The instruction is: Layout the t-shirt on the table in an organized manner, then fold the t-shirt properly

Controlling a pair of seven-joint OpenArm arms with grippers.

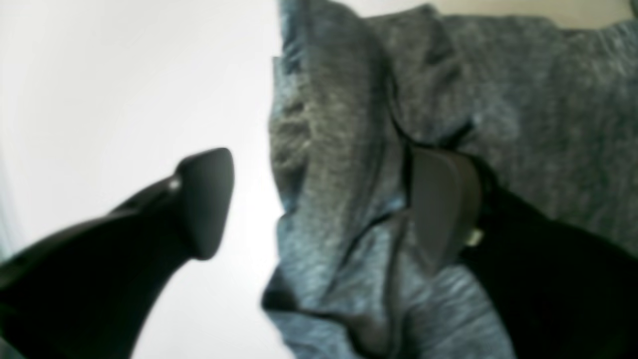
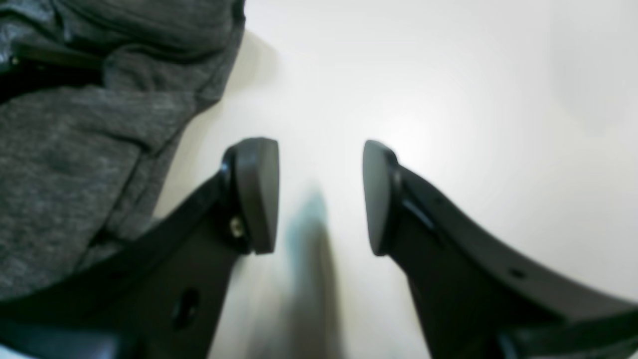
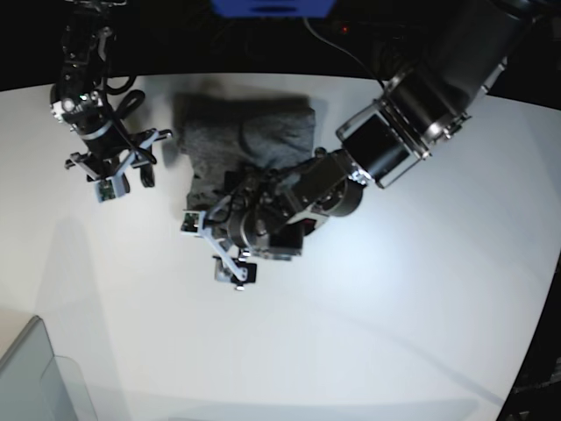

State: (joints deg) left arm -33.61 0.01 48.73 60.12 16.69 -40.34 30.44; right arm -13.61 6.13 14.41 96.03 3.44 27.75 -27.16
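Observation:
The dark-grey t-shirt (image 3: pixel 250 136) lies bunched in a rough rectangle on the white table (image 3: pixel 394 298), towards the back. My left gripper (image 3: pixel 221 250) is at the shirt's near edge and stands open. In the left wrist view, the left gripper (image 1: pixel 324 204) has one finger (image 1: pixel 204 204) over bare table and the other on the t-shirt (image 1: pixel 523 99); the cloth's edge runs between them, unpinched. My right gripper (image 3: pixel 127 180) hovers left of the shirt. Seen from the right wrist, the right gripper (image 2: pixel 319 197) is open and empty over bare table (image 2: pixel 448 99), with the t-shirt (image 2: pixel 75 149) beside its left finger.
A translucent grey bin corner (image 3: pixel 39 377) sits at the front left. The table's curved back edge (image 3: pixel 368 79) runs behind the shirt, with dark space beyond. A blue object (image 3: pixel 272 7) sits at the top edge. The thick left arm (image 3: pixel 394 140) stretches across the right half.

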